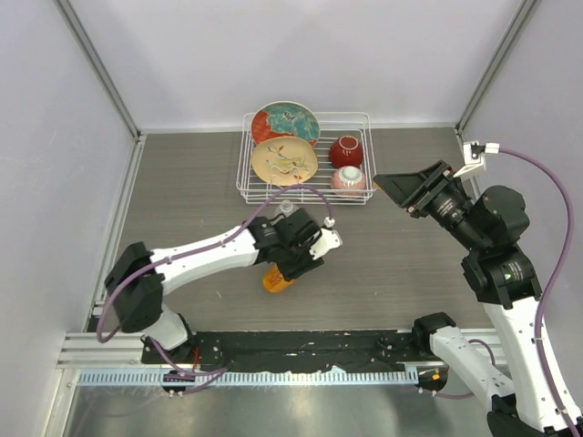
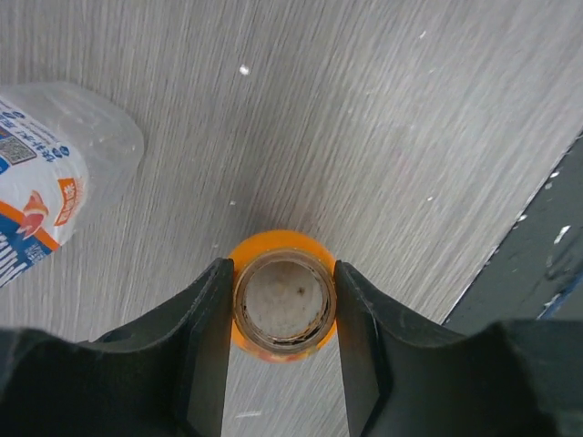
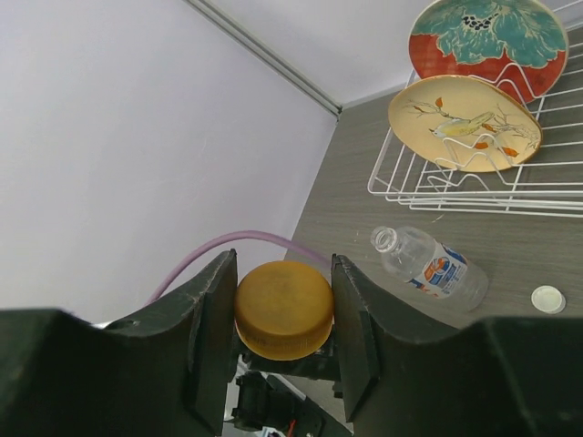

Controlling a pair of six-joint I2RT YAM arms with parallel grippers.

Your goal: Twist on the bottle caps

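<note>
The squat orange bottle (image 1: pixel 278 280) stands upright on the table. My left gripper (image 1: pixel 293 266) is shut on its open neck. The left wrist view looks straight down into the uncapped mouth (image 2: pixel 284 305), with my left gripper (image 2: pixel 282 266) clamped on either side. My right gripper (image 1: pixel 393 193) is raised at the right, shut on the orange cap (image 3: pixel 284 309), well away from the bottle. The clear water bottle (image 3: pixel 433 269) stands upright, uncapped, mostly hidden under my left arm in the top view (image 1: pixel 286 208). The white cap (image 3: pixel 547 299) lies on the table beside it.
A white wire rack (image 1: pixel 366 137) at the back holds two plates (image 1: pixel 285 123), a red bowl (image 1: pixel 346 150) and a pink bowl (image 1: pixel 349 180). The clear bottle's body (image 2: pixel 46 173) is close to the left of my left gripper. A black rail runs along the near edge (image 1: pixel 301 344).
</note>
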